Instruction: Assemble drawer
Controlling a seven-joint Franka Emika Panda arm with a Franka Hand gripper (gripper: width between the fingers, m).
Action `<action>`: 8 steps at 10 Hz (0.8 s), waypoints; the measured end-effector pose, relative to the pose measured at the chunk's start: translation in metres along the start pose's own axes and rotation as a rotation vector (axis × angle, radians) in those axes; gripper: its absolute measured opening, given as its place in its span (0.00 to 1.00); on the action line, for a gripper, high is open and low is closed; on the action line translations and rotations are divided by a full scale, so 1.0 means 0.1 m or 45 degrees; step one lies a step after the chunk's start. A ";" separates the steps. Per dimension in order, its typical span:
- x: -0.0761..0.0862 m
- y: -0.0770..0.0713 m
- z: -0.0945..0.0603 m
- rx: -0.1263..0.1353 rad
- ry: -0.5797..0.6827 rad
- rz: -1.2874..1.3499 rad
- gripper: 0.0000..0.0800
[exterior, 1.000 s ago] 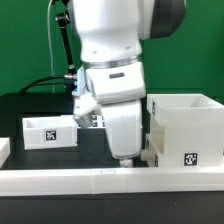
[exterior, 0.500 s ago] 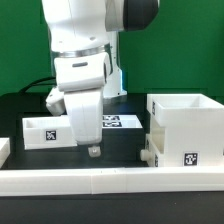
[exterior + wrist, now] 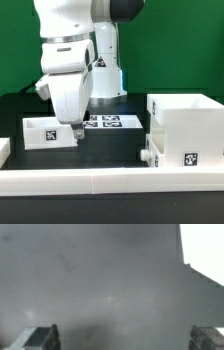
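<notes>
Watching the exterior view, I see the claw (image 3: pixel 78 134) low over the black tabletop (image 3: pixel 120 146), just beside the small tray (image 3: pixel 48 132) on that view's left. My wrist view shows its fingers (image 3: pixel 40 337) spread wide, nothing between them. The box shell (image 3: pixel 186 128) stands on the right, a knobbed tray (image 3: pixel 150 155) against its left side. The marker board (image 3: pixel 105 122) lies behind.

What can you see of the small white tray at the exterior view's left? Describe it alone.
The small tray is a shallow, open-topped white box, plastic-looking, with a black-and-white tag on its near wall. It sits upright on the black table behind the long white rail. The open gripper hangs at its end toward the exterior view's right; contact cannot be told.
</notes>
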State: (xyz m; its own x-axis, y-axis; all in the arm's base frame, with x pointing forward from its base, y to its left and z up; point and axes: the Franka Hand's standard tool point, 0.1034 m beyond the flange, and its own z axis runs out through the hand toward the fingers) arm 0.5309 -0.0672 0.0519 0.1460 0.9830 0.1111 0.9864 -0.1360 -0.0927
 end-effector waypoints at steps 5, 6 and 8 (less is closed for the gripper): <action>-0.01 -0.01 0.00 0.001 0.004 0.436 0.81; -0.08 -0.04 -0.04 -0.020 0.015 0.563 0.81; -0.21 -0.18 -0.12 -0.106 0.027 0.751 0.81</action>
State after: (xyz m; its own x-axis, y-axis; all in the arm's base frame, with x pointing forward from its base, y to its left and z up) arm 0.5112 -0.0866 0.0633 0.6716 0.7361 0.0845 0.7409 -0.6682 -0.0672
